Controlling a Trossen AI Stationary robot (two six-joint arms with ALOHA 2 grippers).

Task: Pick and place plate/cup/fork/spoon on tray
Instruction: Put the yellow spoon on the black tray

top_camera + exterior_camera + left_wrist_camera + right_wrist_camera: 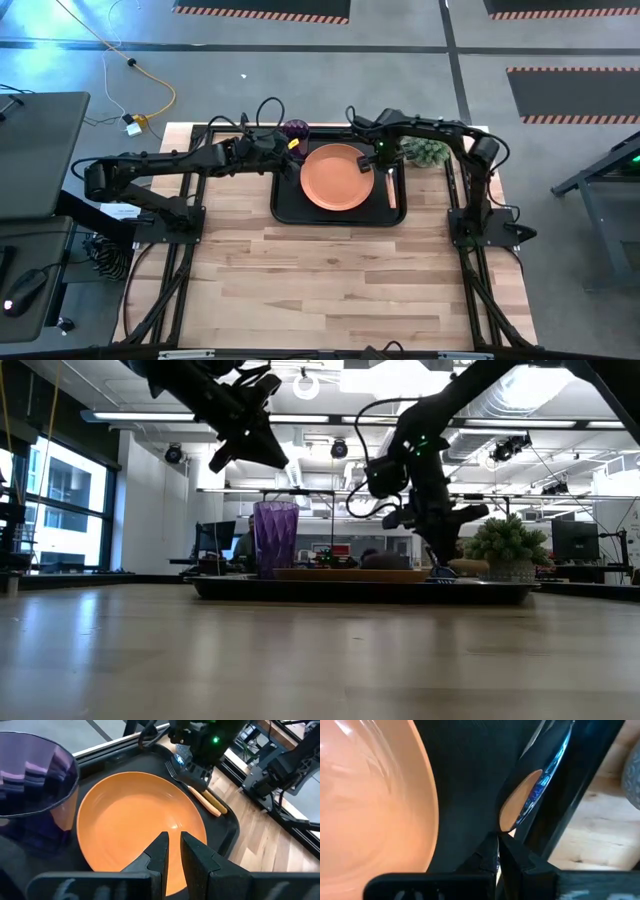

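Clearly the right gripper (499, 840), pressed together, sits low over the large black rectangular tray (283, 212), pinching the slim orange-handled metal spoon (520, 805) beside the round orange plate (336, 177). Its handle runs along the tray's right rim, beside the orange-handled fork (197, 790). The left gripper (170, 851), narrowly parted and empty, hovers near the dark purple cup (295, 130). No writing is legible.

Bright overhead ceiling strips; window glare in low view; right wrist view blurred close-up; soft shadows.
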